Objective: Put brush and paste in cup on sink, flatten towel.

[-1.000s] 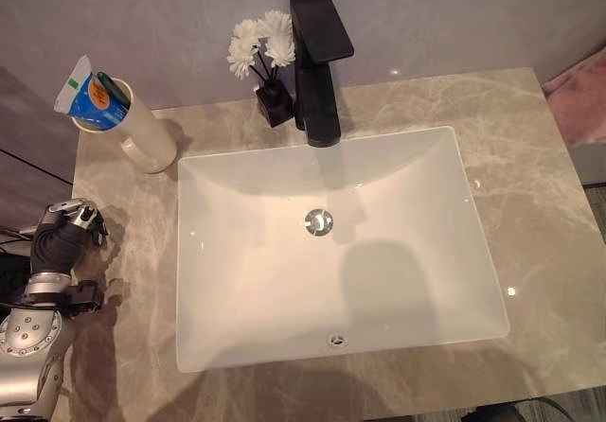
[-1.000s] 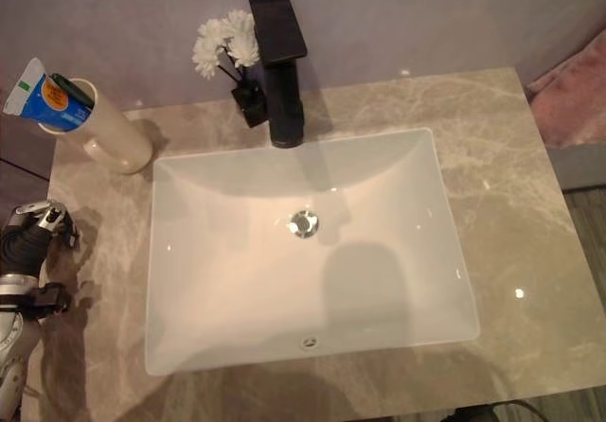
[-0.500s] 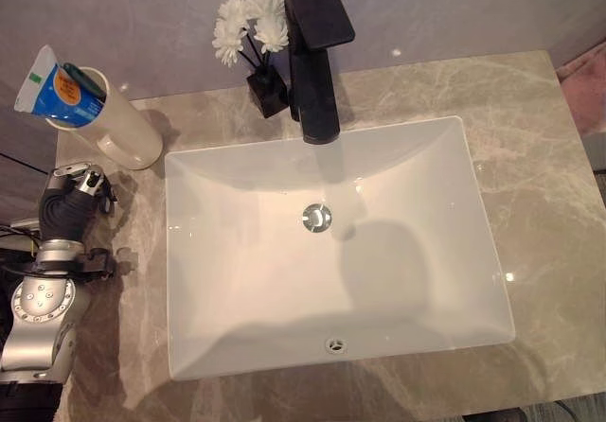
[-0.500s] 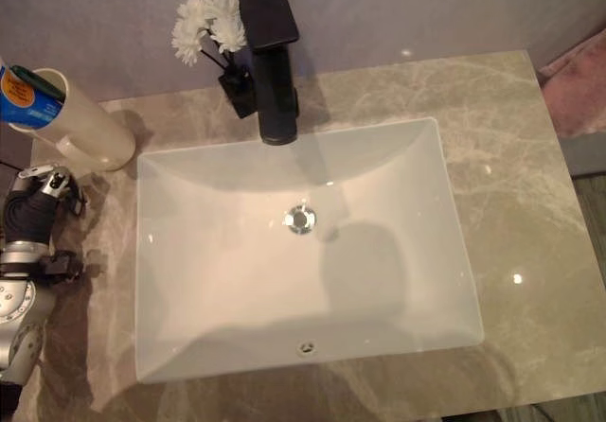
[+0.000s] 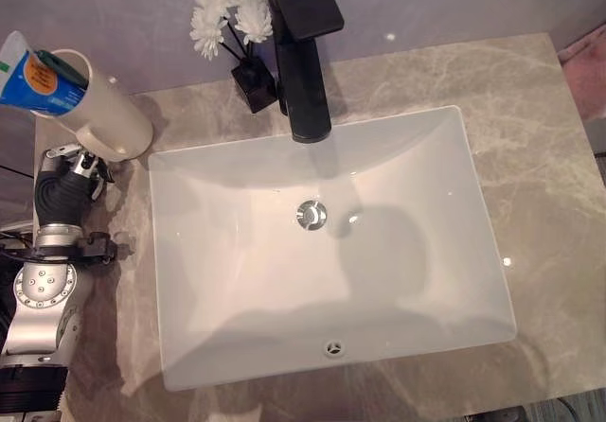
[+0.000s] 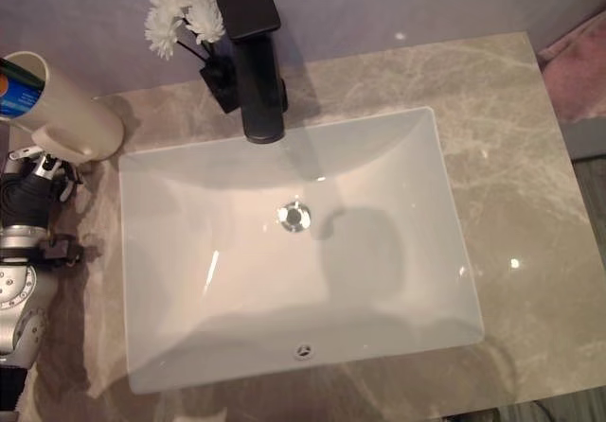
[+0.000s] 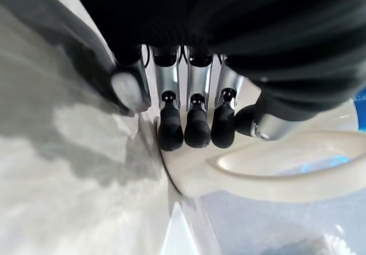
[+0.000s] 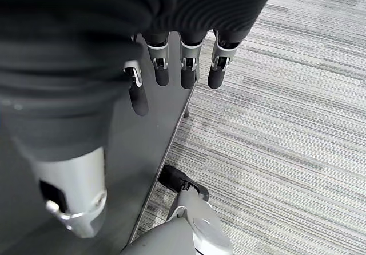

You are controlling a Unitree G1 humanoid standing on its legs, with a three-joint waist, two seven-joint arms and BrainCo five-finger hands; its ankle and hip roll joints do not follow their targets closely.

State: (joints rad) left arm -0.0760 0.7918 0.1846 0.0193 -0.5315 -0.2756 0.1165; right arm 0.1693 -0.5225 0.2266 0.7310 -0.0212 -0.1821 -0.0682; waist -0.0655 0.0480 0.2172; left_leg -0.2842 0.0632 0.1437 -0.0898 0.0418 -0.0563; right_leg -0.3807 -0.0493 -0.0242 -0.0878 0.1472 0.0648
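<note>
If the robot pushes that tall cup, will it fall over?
Probably it could tip: the cup is tall and narrow, with the toothpaste sticking out on top. It looks hard and smooth, so the left hand might slip.

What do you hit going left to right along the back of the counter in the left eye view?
toothpaste tube in the cup → white flowers in a small black vase → black faucet → bare marble counter.
</note>
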